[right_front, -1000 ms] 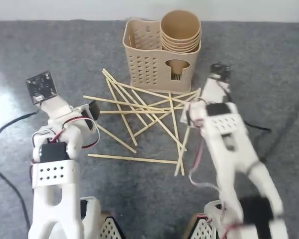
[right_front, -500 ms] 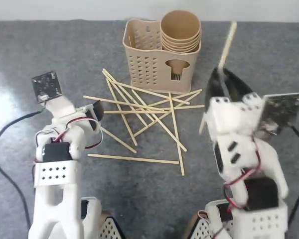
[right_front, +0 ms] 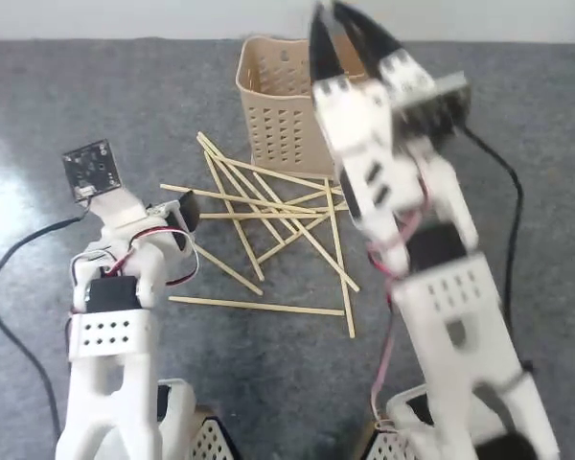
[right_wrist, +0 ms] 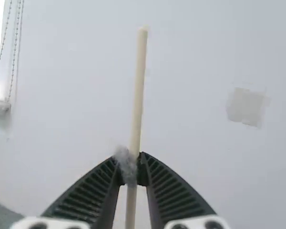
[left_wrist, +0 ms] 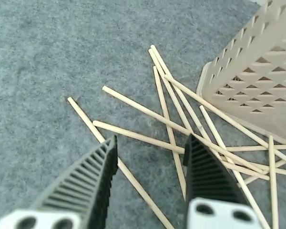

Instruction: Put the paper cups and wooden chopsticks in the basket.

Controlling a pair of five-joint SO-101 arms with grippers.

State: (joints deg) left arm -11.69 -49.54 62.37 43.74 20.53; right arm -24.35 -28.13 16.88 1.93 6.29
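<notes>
In the high view the right arm (right_front: pixel 402 192) is raised and stretched forward. Its forearm crosses over the basket (right_front: pixel 273 105), and the right gripper (right_front: pixel 328 14) is at the far edge, above the basket's rim. Its dark fingers (right_front: pixel 324 48) point away from the arm's base and lie close together. The basket stands upright at the far middle of the grey bench (right_front: pixel 556 115). The loose chopsticks (right_front: pixel 268 206) lie criss-crossed on the bench just in front of the basket, between the two arms. The left arm (right_front: pixel 110 307) is bent low on its own side. The left gripper (right_front: pixel 184 209) is beside the near-left edge of the chopstick pile, and I cannot tell from here how far its fingers are spread.

In the left wrist view the left gripper (left_wrist: pixel 151 140) hangs over the bench with its ribbed fingers (left_wrist: pixel 97 176) spread wide and nothing between them. The loose chopsticks (left_wrist: pixel 181 129) lie flat just beyond and under the fingertips. Some run up to the wall of the basket (left_wrist: pixel 257 81), and I cannot tell whether they touch it.

In the right wrist view the right gripper (right_wrist: pixel 131 162) is pinched narrow on a single chopstick (right_wrist: pixel 139 86). The fingers (right_wrist: pixel 100 186) grip it partway along, and its free end sticks straight out past the tips against a pale wall (right_wrist: pixel 229 57).
</notes>
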